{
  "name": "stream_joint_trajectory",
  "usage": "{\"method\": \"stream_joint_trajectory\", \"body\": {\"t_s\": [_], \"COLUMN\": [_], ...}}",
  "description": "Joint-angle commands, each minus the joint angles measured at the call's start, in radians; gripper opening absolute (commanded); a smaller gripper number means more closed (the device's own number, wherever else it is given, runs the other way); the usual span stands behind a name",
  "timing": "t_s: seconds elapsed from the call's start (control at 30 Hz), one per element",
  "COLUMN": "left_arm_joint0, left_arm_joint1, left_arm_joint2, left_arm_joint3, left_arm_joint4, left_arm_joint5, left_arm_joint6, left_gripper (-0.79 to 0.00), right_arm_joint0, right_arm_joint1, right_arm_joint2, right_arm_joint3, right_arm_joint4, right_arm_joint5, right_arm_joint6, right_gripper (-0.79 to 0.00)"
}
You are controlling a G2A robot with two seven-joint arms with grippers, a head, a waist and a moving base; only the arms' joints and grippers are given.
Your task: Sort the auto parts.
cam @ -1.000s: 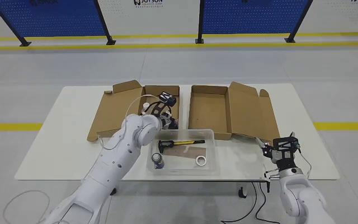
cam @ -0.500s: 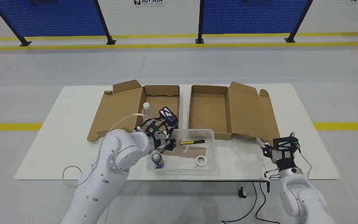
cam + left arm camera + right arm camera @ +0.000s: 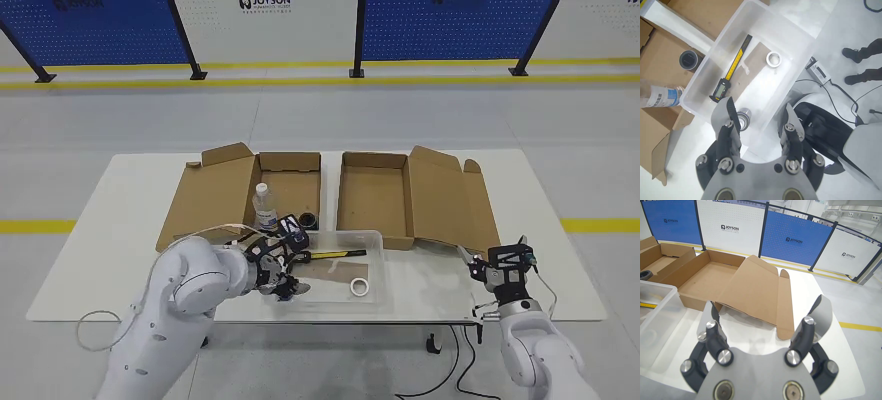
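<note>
A white rectangular worktop (image 3: 120, 230) stands in the middle of the top view on a pale grey, smooth floor (image 3: 320, 120). A caster (image 3: 433, 343) shows under its near edge. A yellow floor line (image 3: 35, 226) runs out from behind the worktop towards the left and right edges of the frame, and a double yellow stripe (image 3: 300, 82) crosses the floor farther back. Along the top of the frame stands a row of perforated partition panels, blue (image 3: 95, 30) and white (image 3: 270, 30) in turn, held in black frames with splayed black feet (image 3: 197, 73). On the floor beside the worktop lie black cables (image 3: 838, 113) and a grey power adapter (image 3: 818, 71). The light is even and bright.
</note>
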Motion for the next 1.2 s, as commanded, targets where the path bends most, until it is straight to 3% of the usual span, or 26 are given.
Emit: {"method": "stream_joint_trajectory", "body": {"t_s": [0.0, 0.13, 0.3, 0.47, 1.17], "left_arm_joint0": [-0.004, -0.023, -0.059, -0.097, -0.249], "left_arm_joint1": [0.012, 0.037, 0.065, 0.086, 0.172], "left_arm_joint2": [0.014, 0.049, 0.095, 0.136, 0.324], "left_arm_joint3": [0.001, 0.016, 0.041, 0.078, 0.164], "left_arm_joint4": [0.011, 0.027, 0.035, 0.035, -0.012], "left_arm_joint5": [0.01, 0.02, 0.021, 0.018, -0.007], "left_arm_joint6": [-0.007, -0.018, -0.019, -0.016, 0.009], "left_gripper": [-0.206, -0.16, -0.175, -0.277, -0.329], "right_arm_joint0": [0.0, 0.0, 0.0, 0.0, 0.0], "right_arm_joint1": [0.0, 0.0, 0.0, 0.0, 0.0], "right_arm_joint2": [0.0, 0.0, 0.0, 0.0, 0.0], "right_arm_joint3": [0.0, 0.0, 0.0, 0.0, 0.0], "right_arm_joint4": [0.0, 0.0, 0.0, 0.0, 0.0], "right_arm_joint5": [0.0, 0.0, 0.0, 0.0, 0.0], "right_arm_joint6": [0.0, 0.0, 0.0, 0.0, 0.0], "right_gripper": [0.0, 0.0, 0.0, 0.0, 0.0]}}
